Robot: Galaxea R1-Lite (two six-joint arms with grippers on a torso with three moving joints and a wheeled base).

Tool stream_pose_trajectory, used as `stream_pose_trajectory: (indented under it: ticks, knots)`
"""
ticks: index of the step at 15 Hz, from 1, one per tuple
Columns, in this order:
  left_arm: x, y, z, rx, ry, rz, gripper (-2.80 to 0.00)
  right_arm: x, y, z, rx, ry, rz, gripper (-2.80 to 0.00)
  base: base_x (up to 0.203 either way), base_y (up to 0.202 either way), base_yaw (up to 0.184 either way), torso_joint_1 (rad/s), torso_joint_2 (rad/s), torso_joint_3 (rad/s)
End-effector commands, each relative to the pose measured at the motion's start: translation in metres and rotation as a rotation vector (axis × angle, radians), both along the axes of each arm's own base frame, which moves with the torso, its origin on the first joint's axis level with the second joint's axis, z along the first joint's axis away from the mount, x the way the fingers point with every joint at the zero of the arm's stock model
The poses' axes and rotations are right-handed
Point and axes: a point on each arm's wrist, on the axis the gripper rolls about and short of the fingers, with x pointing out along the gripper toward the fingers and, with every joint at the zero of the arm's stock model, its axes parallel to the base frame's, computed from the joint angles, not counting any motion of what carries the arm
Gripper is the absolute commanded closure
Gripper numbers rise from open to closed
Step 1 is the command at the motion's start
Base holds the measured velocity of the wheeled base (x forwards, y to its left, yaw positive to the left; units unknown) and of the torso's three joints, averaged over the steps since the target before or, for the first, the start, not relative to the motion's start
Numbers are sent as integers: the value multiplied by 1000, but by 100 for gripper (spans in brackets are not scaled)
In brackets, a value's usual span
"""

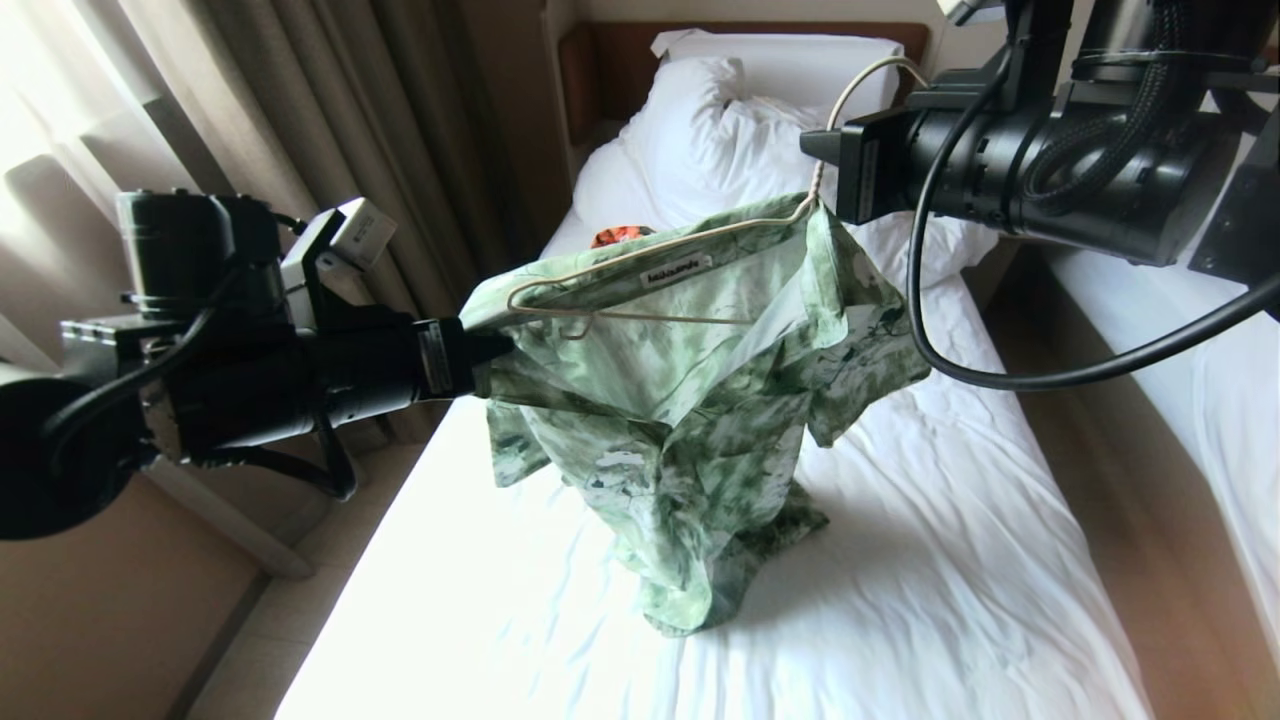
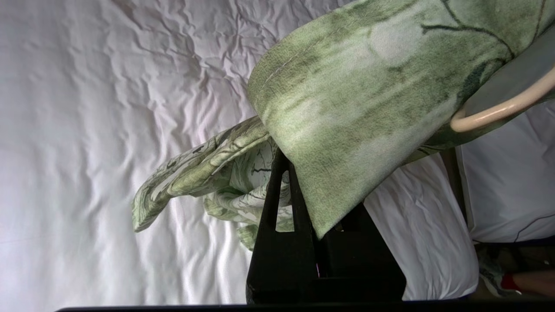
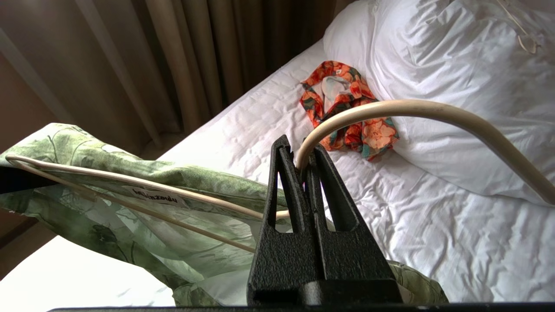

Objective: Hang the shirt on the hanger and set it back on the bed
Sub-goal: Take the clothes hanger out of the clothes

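An orange floral garment (image 3: pixel 347 108) (beside the pillow (image 3: pixel 455 86)) lies behind the shirt (image 1: pixel 690 400).

Left gripper (image 1: pixel 480 365) tips hidden under shirt (image 1: pixel 700 400) fabric. Hanger (image 1: pixel 640 290) far shoulder covered by shirt; collar label txt illegible.

We see the green floral shirt (image 1: pixel 690 400) draped over the cream wire hanger (image 1: pixel 640 290), suspended above the white-sheeted bed (image 1: pixel 900 560), its hem touching the sheet.
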Motion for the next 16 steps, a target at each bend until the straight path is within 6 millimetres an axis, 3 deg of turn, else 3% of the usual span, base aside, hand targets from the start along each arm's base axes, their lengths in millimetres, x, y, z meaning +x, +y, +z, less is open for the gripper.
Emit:
stream_pose_trajectory:
  ticks: [1, 4, 9, 10, 16]
  knots:
    - [0, -5, -6, 3, 19, -18, 0, -1, 0, 1, 0, -3, -1, 0, 0, 0, 0, 0, 0, 0]
    - [-9, -24, -20, 17, 41, -89, 0, 4, 3, -4, -7, 9, -2, 0, 0, 0, 0, 0, 0, 0]
    - [-1, -40, -57, 32, 51, -117, 0, 14, 13, -17, -20, 30, -28, 0, 0, 0, 0, 0, 0, 0]
    - [1, -40, -60, 35, 56, -116, -280, 16, 14, -19, -19, 29, -30, 0, 0, 0, 0, 0, 0, 0]
    - [1, -22, -65, 31, 68, -59, -280, 25, 30, -36, -42, 64, -22, 0, 0, 0, 0, 0, 0, 0]
